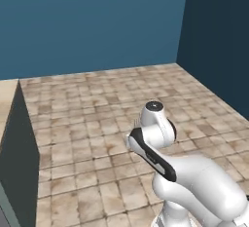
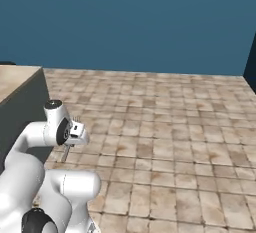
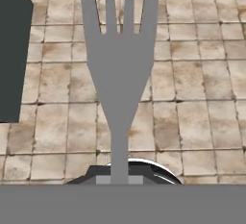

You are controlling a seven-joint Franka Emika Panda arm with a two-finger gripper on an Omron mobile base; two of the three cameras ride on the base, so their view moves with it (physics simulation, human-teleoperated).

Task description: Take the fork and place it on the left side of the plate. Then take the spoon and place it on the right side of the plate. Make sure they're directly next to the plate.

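Where fingers pinch — fork above floor.

One fork is counted, and four tines are counted on it in the hand view, above a single thin handle. In the right base view one grey handle is seen hanging below the pincer. One pincer is counted, on one white arm. One dark cabinet block with a light worktop is seen at the left. Two blue walls are counted, meeting at one corner, over one tiled floor.
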